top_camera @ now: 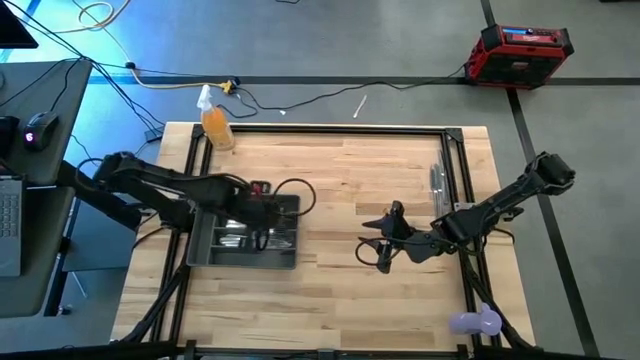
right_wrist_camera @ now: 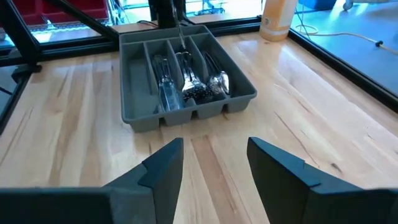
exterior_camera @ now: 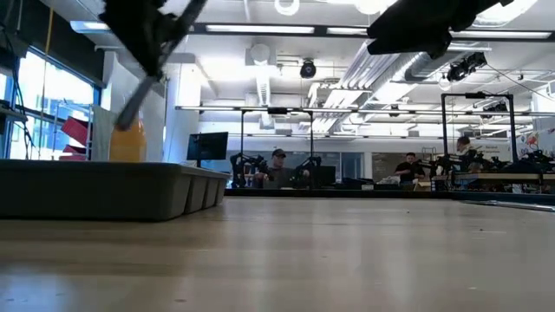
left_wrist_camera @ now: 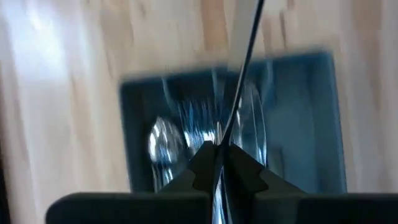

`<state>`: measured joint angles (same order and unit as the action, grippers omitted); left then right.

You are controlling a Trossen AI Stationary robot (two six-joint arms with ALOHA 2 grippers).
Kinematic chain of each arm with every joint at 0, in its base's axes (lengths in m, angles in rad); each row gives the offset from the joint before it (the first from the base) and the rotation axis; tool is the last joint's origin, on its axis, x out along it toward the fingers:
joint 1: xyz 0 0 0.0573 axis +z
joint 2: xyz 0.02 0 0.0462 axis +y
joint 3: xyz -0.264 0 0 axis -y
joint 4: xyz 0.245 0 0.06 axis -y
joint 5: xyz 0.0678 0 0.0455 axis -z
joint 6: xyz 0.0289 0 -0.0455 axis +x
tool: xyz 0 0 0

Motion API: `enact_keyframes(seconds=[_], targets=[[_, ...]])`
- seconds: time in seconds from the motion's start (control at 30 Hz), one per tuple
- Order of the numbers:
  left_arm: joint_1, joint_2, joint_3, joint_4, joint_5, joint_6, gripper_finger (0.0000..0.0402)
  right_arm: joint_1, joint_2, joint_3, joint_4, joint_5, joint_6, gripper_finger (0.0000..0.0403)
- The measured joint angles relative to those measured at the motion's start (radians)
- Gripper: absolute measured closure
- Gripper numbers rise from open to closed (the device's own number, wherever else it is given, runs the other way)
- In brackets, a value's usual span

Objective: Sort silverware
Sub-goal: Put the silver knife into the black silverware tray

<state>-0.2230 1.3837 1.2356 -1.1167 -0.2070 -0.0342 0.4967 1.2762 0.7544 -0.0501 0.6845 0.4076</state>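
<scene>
While the left claw (left_wrist_camera: 219, 163), pinched on what seems a knife (left_wrist_camera: 244, 56), hangs over the tray (right_wrist_camera: 239, 99) to drop it, the right claw (right_wrist_camera: 214, 163) waits, fingers apart, mid-surface.

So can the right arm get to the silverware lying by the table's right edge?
Probably yes. The right gripper is open and empty over bare wood, and that silverware lies loose close by with nothing between them. The left gripper is away over the tray.
</scene>
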Motion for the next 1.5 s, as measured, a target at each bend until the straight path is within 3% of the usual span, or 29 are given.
enact_keyframes(seconds=[0.2, 0.43, 0.8, 1.13, 1.3, 1.4, 1.5], targets=[[-0.011, -0.037, -0.102, -0.054, 0.185, -0.083, 0.0401, -0.002, 0.005, 0.000, -0.003, 0.001, 0.011, 0.0234], [-0.023, -0.019, -0.227, -0.045, 0.281, -0.122, 0.0401, -0.018, 0.005, 0.000, -0.007, 0.000, 0.022, 0.0234], [0.014, 0.042, -0.378, 0.014, 0.284, -0.109, 0.0398, -0.020, 0.005, 0.000, -0.010, 0.000, 0.039, 0.0234], [0.014, 0.043, -0.370, -0.015, 0.276, -0.119, 0.0327, -0.020, 0.004, 0.000, -0.014, 0.000, 0.039, 0.0234], [0.007, 0.043, -0.312, -0.136, 0.195, -0.173, 0.0302, -0.021, 0.004, 0.001, -0.037, 0.001, 0.059, 0.0234], [-0.013, 0.043, -0.254, -0.217, 0.092, -0.212, 0.0299, -0.050, 0.004, 0.002, -0.113, 0.027, 0.169, 0.0234], [-0.039, 0.031, -0.189, -0.222, -0.058, -0.257, 0.0298, -0.129, 0.003, 0.002, -0.300, 0.020, 0.318, 0.0234]])
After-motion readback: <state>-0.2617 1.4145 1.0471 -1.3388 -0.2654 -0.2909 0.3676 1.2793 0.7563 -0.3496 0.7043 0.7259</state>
